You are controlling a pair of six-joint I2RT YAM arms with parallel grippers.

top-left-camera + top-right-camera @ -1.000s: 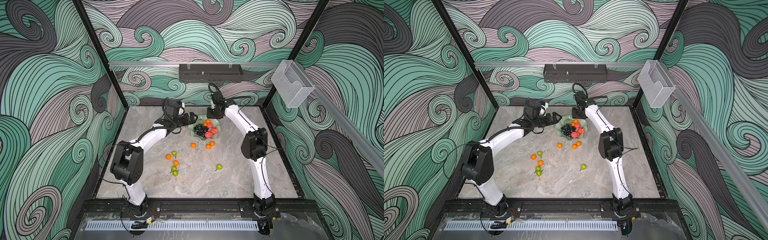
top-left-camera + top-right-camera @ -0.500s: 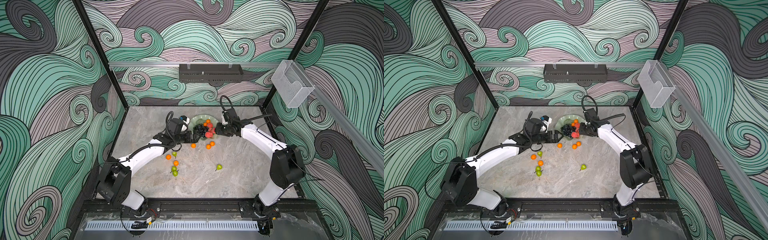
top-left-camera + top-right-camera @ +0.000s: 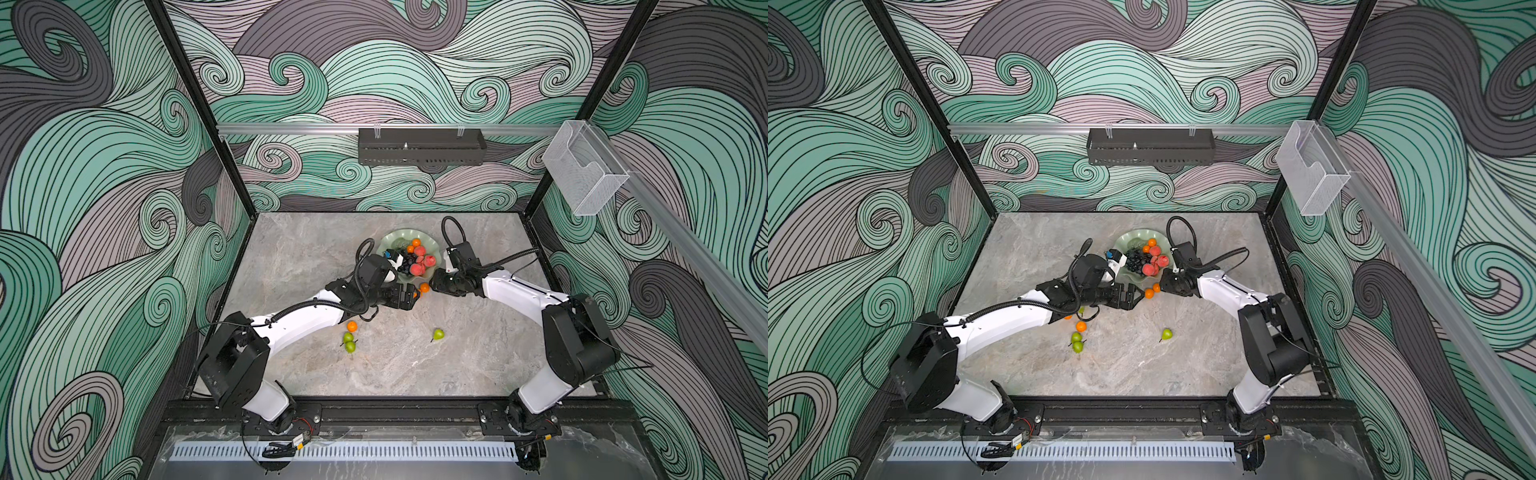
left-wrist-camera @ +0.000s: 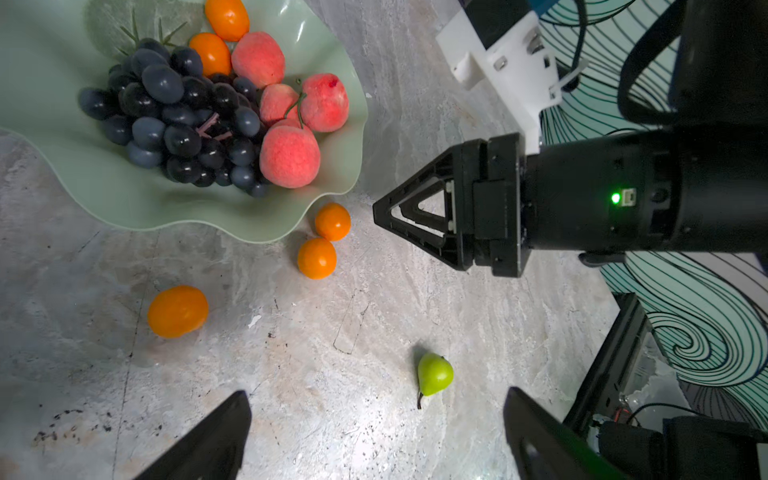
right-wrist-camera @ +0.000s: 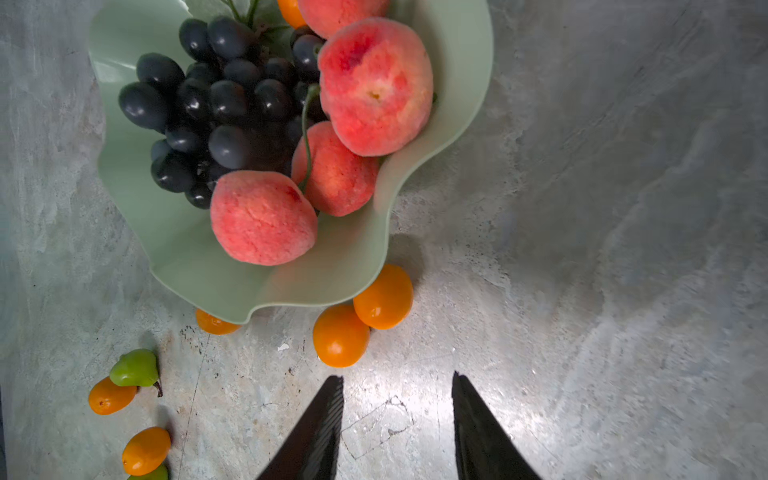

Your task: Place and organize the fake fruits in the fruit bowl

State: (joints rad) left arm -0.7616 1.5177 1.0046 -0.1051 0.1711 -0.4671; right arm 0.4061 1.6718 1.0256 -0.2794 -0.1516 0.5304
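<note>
Change: left gripper (image 4: 376, 392) and right gripper (image 5: 397, 378) have dropped from above the fruit bowl (image 3: 392, 241) to its near rim | left fingers spread wide, right half-spread, both empty | two oranges (image 5: 340, 336) on worktop (image 5: 582, 249) beside rim: likely next picks.

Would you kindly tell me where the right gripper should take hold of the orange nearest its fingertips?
Grip the orange across its round middle, coming from the side away from the fruit bowl, where the right gripper stands open. A second orange touches it, partly under the wavy rim, so probably close on the flanks clear of that neighbour.
</note>
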